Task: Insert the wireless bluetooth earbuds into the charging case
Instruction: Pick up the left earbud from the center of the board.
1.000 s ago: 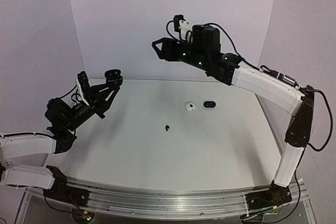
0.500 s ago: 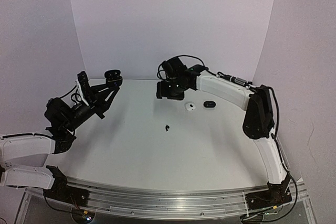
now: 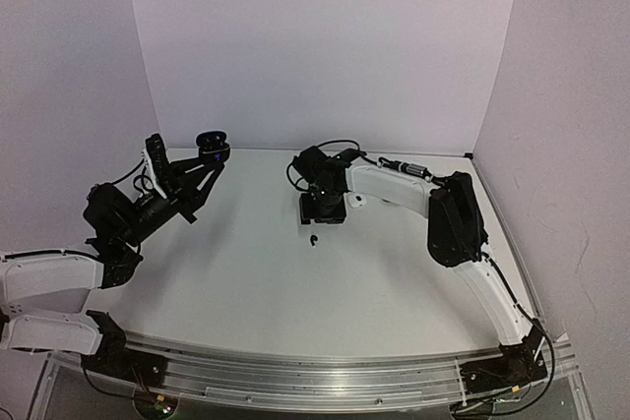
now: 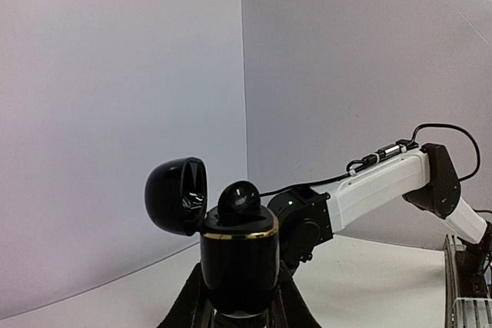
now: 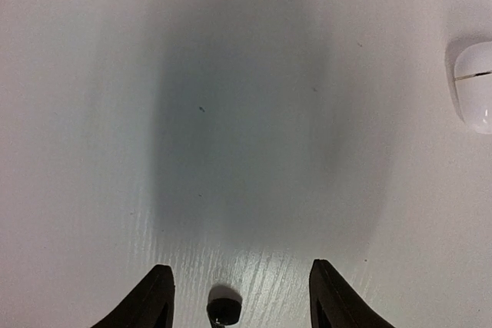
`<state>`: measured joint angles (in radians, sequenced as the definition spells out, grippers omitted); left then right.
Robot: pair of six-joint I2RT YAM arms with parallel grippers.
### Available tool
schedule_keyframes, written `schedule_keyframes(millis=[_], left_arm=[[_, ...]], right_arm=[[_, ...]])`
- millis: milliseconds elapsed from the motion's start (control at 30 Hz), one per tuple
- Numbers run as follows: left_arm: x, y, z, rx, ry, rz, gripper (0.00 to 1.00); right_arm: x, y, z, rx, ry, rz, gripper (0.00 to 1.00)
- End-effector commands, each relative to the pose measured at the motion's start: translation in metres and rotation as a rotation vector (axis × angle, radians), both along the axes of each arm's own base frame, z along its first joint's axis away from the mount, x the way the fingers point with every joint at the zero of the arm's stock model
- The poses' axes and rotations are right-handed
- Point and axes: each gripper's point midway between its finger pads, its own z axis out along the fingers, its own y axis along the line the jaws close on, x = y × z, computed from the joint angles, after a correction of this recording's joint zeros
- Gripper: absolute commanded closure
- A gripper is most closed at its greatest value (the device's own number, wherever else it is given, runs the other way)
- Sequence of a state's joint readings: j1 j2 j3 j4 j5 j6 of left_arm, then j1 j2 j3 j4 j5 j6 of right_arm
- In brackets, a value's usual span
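Note:
My left gripper [image 3: 205,166] is shut on a black charging case [image 3: 212,145] and holds it up at the back left. In the left wrist view the case [image 4: 238,255] stands upright with a gold rim and its lid open. One black earbud [image 4: 238,199] sits in it. My left gripper [image 4: 238,309] clamps its base. My right gripper [image 3: 320,219] is low over the table, open. A loose black earbud [image 3: 313,240] lies just in front of it. In the right wrist view that earbud [image 5: 224,309] lies between the open fingers of the gripper [image 5: 239,266], closer to the left one.
A closed white case [image 3: 360,201] lies on the table right beside the right wrist; it also shows at the right edge of the right wrist view [image 5: 474,86]. The right arm [image 3: 448,218] reaches across the table's right half.
The right arm has swung down from high above the table to just over the loose black earbud. It now hides the small black case beside the white one. The left arm has not moved.

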<state>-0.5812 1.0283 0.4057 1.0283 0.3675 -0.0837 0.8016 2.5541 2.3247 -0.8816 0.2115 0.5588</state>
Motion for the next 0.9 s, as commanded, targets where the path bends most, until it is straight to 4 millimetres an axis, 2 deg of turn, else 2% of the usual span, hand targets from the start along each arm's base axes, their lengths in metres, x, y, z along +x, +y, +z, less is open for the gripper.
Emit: schedule_keyframes(millis=[0, 167, 433, 567, 733, 867], left_arm=[[-0.002, 0.000, 0.017, -0.020, -0.033, -0.014, 1.00], [-0.001, 0.000, 0.016, -0.015, -0.027, -0.012, 1.00], [-0.002, -0.001, 0.016, -0.013, -0.031, -0.014, 1.00], [-0.002, -0.001, 0.015, -0.011, -0.029, -0.013, 1.00], [-0.003, -0.001, 0.016, -0.013, -0.033, -0.017, 1.00], [-0.003, -0.001, 0.016, -0.010, -0.035, -0.017, 1.00]], right_arm=[[-0.006, 0.005, -0.015, -0.028, 0.023, 0.019, 0.45], [-0.010, -0.001, -0.024, -0.070, 0.032, 0.031, 0.50], [-0.030, 0.006, -0.033, -0.108, 0.055, 0.077, 0.60], [-0.040, -0.004, -0.037, -0.181, 0.063, 0.093, 0.62], [-0.040, -0.008, -0.037, -0.201, 0.059, 0.100, 0.71], [-0.043, -0.001, -0.036, -0.190, 0.061, 0.123, 0.71]])
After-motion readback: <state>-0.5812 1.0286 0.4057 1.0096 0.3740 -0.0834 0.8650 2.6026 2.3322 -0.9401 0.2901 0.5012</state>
